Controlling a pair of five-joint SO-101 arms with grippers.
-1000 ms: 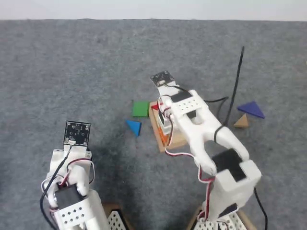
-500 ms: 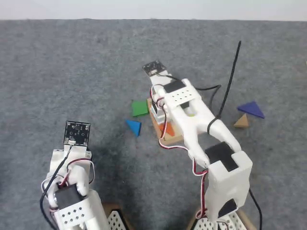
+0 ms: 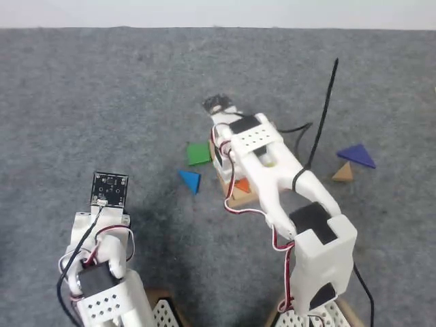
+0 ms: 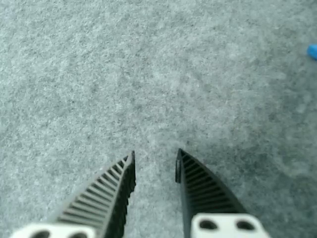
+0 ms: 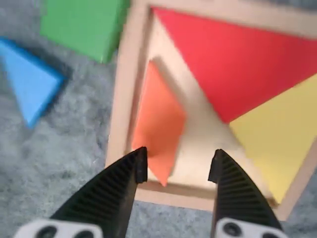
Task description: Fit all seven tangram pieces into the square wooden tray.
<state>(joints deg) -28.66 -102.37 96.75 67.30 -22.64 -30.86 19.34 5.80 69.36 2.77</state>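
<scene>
The right gripper [image 5: 178,151] hangs open over the tray [image 5: 121,99], which holds the red [image 5: 223,59], yellow [image 5: 272,144] and orange [image 5: 158,124] pieces. The green [image 5: 81,25] and blue [image 5: 29,84] pieces lie just beside it. The left gripper [image 4: 154,156] is open too.

R gripper [image 5: 178,158] swung a bit left over wooden tray [image 5: 128,89].

Five triangles [image 3: 190,179], one square [image 3: 199,154], one orange piece [image 5: 158,124], one tray [image 5: 126,99], two arms [image 3: 272,177].
</scene>
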